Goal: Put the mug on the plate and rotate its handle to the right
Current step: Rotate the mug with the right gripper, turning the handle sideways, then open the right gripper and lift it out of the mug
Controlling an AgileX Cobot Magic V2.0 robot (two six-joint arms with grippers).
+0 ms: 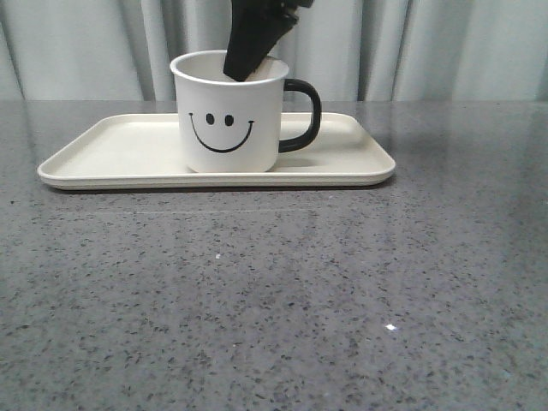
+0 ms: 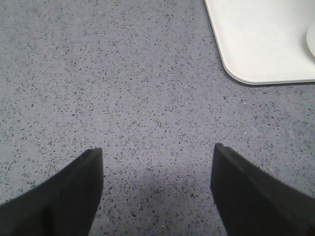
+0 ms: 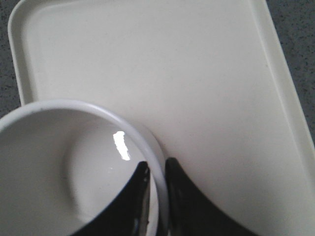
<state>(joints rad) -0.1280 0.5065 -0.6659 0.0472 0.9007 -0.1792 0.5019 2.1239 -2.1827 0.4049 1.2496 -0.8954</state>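
The white mug (image 1: 229, 116) with a black smiley face stands upright on the cream plate (image 1: 111, 145), face toward the camera. Its black handle (image 1: 304, 116) points right. My right gripper (image 1: 248, 64) comes down from above and is shut on the mug's back rim, one finger inside and one outside. The right wrist view shows the rim (image 3: 123, 125) pinched at my right gripper (image 3: 157, 169), with the plate (image 3: 197, 73) beneath. My left gripper (image 2: 157, 152) is open and empty above bare table, beside a corner of the plate (image 2: 261, 44). The left arm is out of the front view.
The grey speckled table (image 1: 274, 291) stretches in front of the plate. Pale curtains (image 1: 445, 47) hang behind the table's far edge.
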